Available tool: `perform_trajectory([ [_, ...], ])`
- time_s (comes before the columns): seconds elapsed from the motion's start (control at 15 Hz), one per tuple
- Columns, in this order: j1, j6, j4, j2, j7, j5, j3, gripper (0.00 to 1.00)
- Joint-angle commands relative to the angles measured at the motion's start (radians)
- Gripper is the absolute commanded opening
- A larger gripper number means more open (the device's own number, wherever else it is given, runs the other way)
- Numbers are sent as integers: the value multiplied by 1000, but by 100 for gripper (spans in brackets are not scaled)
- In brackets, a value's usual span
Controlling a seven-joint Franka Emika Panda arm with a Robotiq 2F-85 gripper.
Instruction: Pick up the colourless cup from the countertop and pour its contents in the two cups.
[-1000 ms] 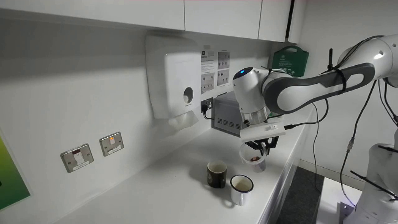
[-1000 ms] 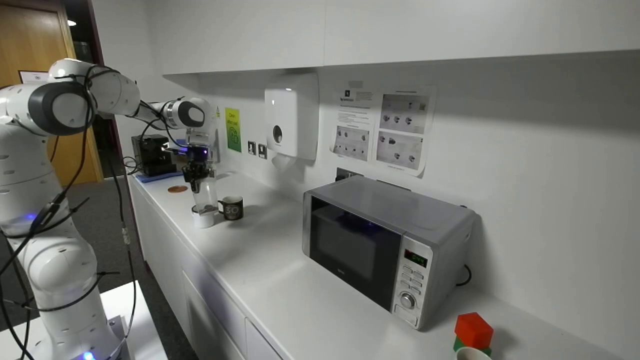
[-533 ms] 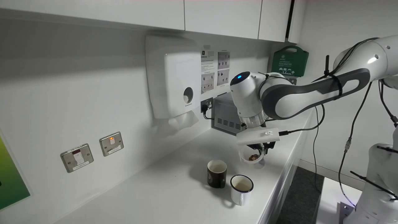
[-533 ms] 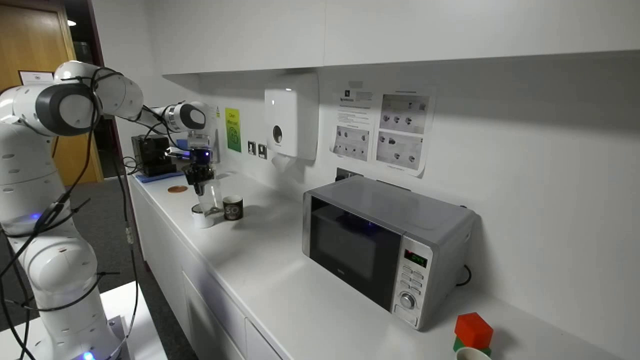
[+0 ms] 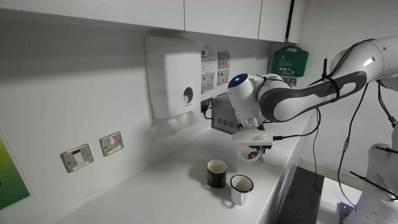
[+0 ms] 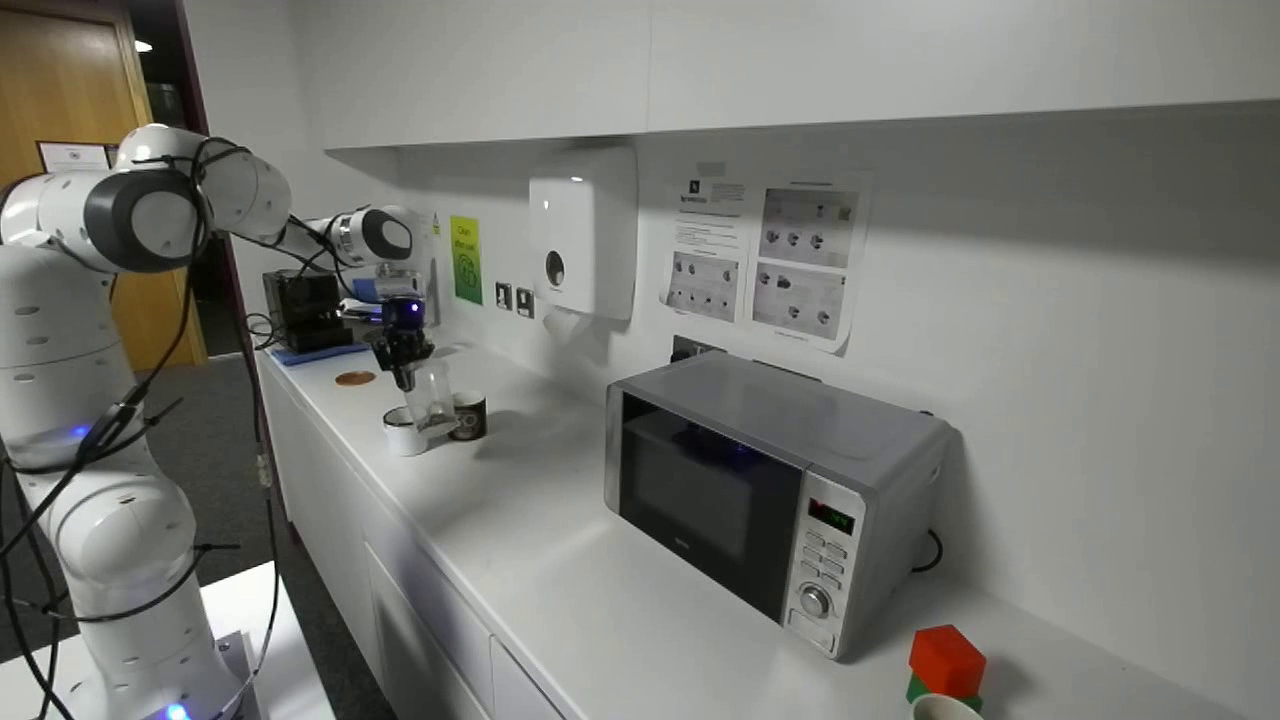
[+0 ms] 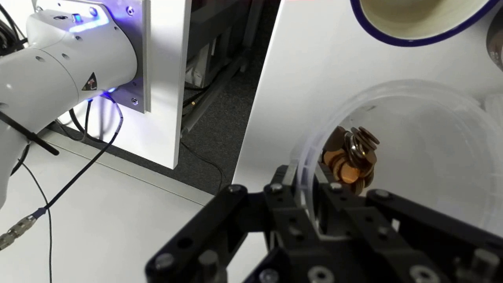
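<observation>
The colourless cup (image 6: 432,390) is see-through and holds several coins (image 7: 349,167). My gripper (image 7: 304,175) is shut on its wall near the rim, one finger inside and one outside. The cup hangs above the white countertop (image 5: 174,196), tilted a little, its base leaning away from the gripper in an exterior view. The coins are heaped on the finger side. The two cups stand upright close together: the dark mug (image 5: 216,179) and the white mug (image 5: 239,196) with a dark rim. In the wrist view the white mug (image 7: 410,41) is at the top, the dark mug (image 7: 496,41) at the right edge.
A microwave (image 6: 720,450) stands on the countertop against the wall. A paper towel dispenser (image 5: 177,77) hangs above the mugs' side. Red and green blocks (image 6: 947,662) and another cup (image 6: 945,708) are at the near end. A dark machine (image 6: 305,310) is at the far end.
My gripper with the colourless cup has moved slightly toward the mugs and lower. The cup has tilted more, and its coins show more in an exterior view. The two mugs have not moved.
</observation>
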Motion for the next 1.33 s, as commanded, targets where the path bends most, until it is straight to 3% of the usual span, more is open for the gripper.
perform_trajectory([
  [0.0,28,-64,70,35,79,-59,9,2],
  [0.73,72,-183,99,34,144,-66,11,2],
  [0.87,71,-171,100,31,94,-38,7,2],
  [0.93,68,-134,71,37,117,-45,4,7],
  [1.27,69,-134,73,37,112,-43,4,7],
])
